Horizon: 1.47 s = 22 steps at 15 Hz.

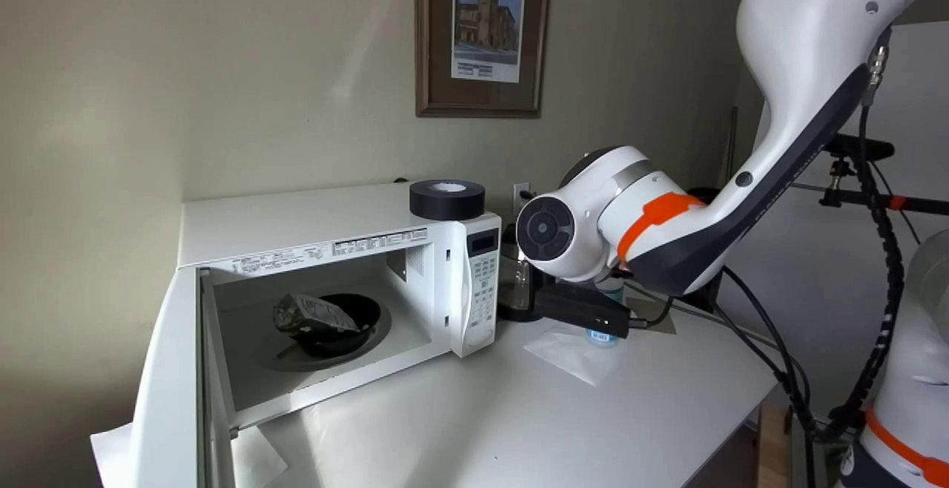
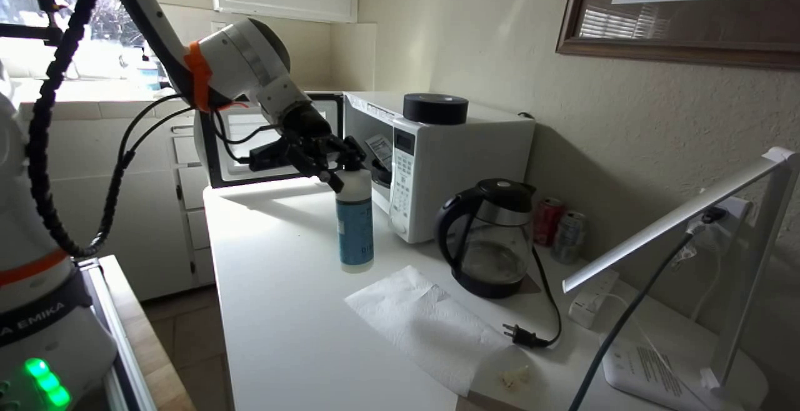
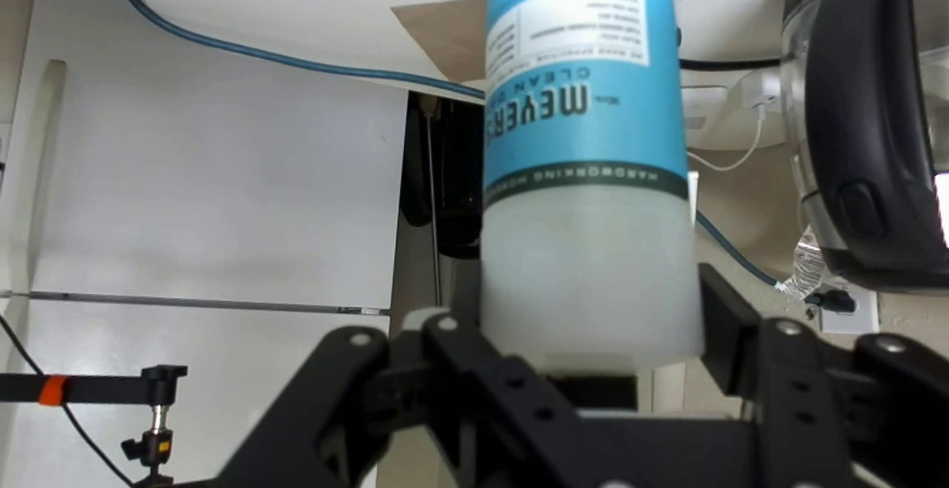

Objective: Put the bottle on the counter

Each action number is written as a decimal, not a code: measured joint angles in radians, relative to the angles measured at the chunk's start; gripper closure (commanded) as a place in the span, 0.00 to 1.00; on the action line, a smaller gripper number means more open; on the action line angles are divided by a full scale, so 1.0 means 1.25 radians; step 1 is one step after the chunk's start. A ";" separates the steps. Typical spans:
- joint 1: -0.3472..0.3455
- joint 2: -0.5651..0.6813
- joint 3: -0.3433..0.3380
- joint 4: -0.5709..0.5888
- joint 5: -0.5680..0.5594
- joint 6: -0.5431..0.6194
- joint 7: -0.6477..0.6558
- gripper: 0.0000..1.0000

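- bottle [image 1: 602, 338] is mostly stuck behind the arm [image 1: 712, 228] in an exterior view, just some blue peeking out
- its bottom end gets chopped by the top edge of the wrist view
- gripper [image 3: 592, 310] looks kinda blurry there and gets cut off at the bottom
- carafe [image 3: 860, 124] runs out past the right edge, same view
- counter [image 2: 281, 286] and picture [image 1: 482, 35] get cropped in both exterior views
- keypad [image 1: 483, 288] print is too tiny to read

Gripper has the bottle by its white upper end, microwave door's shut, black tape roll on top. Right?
No: the microwave door stands open, as both exterior views show. The rest holds: the gripper has the bottle by its white upper end, and the black tape roll sits on the microwave.
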 measured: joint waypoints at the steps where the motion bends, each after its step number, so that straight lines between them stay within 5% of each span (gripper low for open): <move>1: 0.011 0.030 -0.016 0.009 0.000 0.015 0.018 0.57; 8: 0.027 0.157 -0.105 0.080 -0.001 0.113 0.094 0.53; 9: 0.029 0.166 -0.111 0.089 -0.001 0.117 0.097 0.08; 11: 0.032 0.182 -0.119 0.105 -0.003 0.123 0.101 0.01; 17: 0.044 0.189 -0.131 0.128 -0.004 0.124 0.111 0.00; 22: 0.051 0.045 -0.130 0.081 -0.004 0.233 0.006 0.00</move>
